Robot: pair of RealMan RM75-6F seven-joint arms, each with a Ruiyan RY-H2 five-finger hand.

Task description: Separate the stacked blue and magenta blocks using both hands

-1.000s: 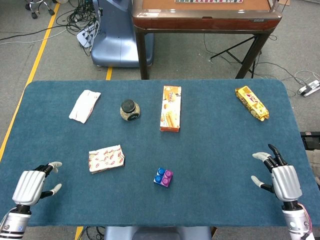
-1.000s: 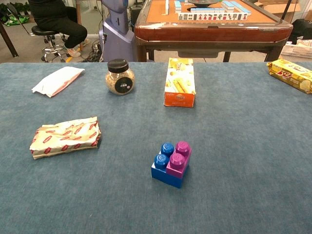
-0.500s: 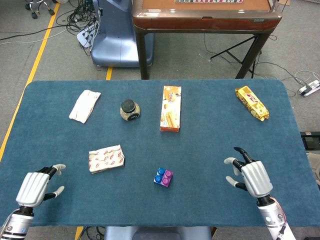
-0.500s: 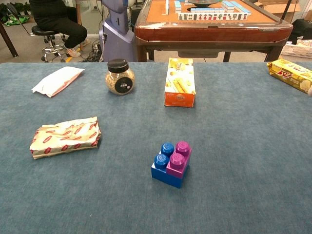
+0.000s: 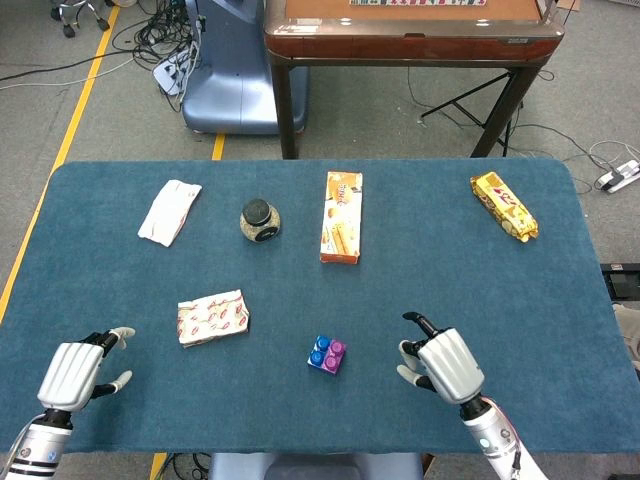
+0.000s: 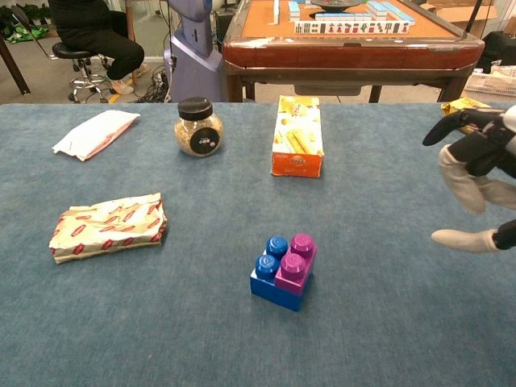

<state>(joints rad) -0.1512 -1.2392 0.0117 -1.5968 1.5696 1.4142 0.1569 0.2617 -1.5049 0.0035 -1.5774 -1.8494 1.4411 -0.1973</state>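
Observation:
The stacked blocks sit on the blue table near its front middle: a magenta block (image 5: 336,352) (image 6: 296,262) is pressed onto a blue block (image 5: 320,353) (image 6: 268,274). My right hand (image 5: 442,366) (image 6: 477,179) hovers to the right of the stack, empty, fingers only partly apart, a short gap away. Near the front left corner my left hand (image 5: 74,371) holds nothing, fingers apart; the chest view does not show it.
A crumpled red-and-white wrapper (image 5: 212,317) (image 6: 109,225) lies left of the stack. Further back are a white packet (image 5: 169,211), a black-lidded jar (image 5: 259,220) (image 6: 197,126), an orange snack box (image 5: 341,216) (image 6: 297,135) and a yellow packet (image 5: 503,206).
My right hand has swept leftward from the table's right edge toward the stack and now enters the chest view. My left hand barely shifted. The blocks have not moved.

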